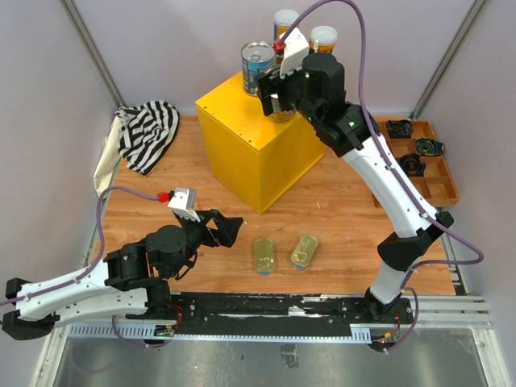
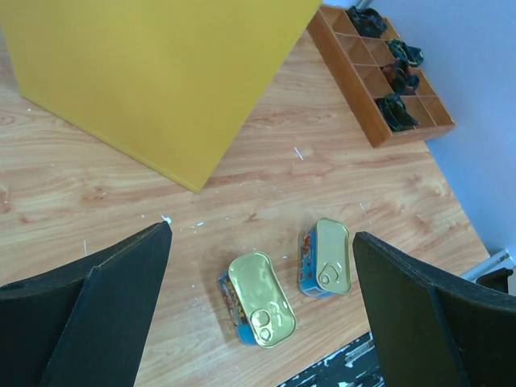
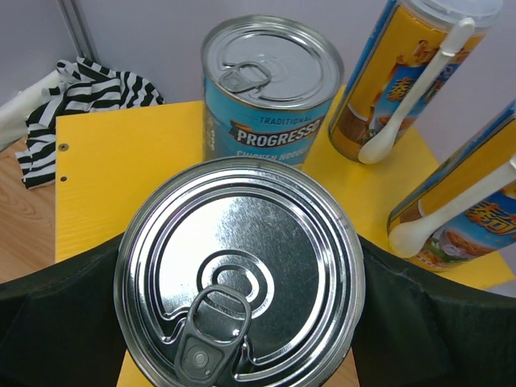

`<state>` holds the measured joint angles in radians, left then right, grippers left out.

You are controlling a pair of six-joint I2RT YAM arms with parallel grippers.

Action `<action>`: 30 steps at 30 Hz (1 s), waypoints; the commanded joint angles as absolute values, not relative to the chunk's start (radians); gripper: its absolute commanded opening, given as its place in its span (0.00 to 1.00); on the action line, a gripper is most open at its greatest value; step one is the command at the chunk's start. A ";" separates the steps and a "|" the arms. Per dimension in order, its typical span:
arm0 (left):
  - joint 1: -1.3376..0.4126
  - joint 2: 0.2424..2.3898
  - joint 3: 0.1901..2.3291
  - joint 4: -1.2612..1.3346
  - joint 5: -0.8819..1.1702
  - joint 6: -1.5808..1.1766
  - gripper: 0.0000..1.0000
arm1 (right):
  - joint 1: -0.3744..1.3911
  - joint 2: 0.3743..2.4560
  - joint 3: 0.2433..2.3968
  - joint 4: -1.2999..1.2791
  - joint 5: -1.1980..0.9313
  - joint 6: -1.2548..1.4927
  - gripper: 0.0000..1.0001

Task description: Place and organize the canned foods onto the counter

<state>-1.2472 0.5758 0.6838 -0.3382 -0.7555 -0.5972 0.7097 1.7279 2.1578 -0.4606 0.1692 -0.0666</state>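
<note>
The yellow counter [image 1: 242,153] stands at the table's middle back. On its top stand one blue-labelled can [image 1: 257,66] and two tall slim white-lidded cans [image 1: 284,24] [image 1: 323,37]. My right gripper [image 1: 278,101] is shut on the second silver-topped can [image 3: 239,274], holding it over the counter's top next to the first blue can [image 3: 270,89]. Two flat golden tins [image 1: 264,255] [image 1: 304,251] lie on the wood in front of the counter. My left gripper [image 1: 226,230] is open above and left of them; both tins [image 2: 260,297] [image 2: 327,258] show between its fingers.
A striped cloth [image 1: 145,133] lies at the back left. A brown compartmented tray [image 1: 419,161] with small black gadgets sits at the right. The black rail [image 1: 266,310] runs along the near edge.
</note>
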 commanded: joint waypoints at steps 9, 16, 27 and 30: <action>-1.253 0.631 0.670 -0.241 -0.668 -0.503 0.99 | 0.617 1.797 2.438 -0.525 0.107 0.061 0.00; -1.252 0.665 0.671 -0.239 -0.616 -0.495 0.99 | 0.589 1.792 2.433 -0.552 0.108 0.101 0.00; -1.237 0.673 0.658 -0.229 -0.569 -0.503 0.99 | 0.553 1.813 2.437 -0.572 0.078 0.117 0.01; -1.236 0.676 0.657 -0.228 -0.563 -0.506 0.99 | 0.544 1.825 2.442 -0.571 0.072 0.119 0.01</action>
<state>-1.2404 0.6731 0.6708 -0.2626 -0.5808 -0.5117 0.5659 1.8271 2.3745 -0.6933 0.0898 0.1047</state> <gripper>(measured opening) 0.993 0.885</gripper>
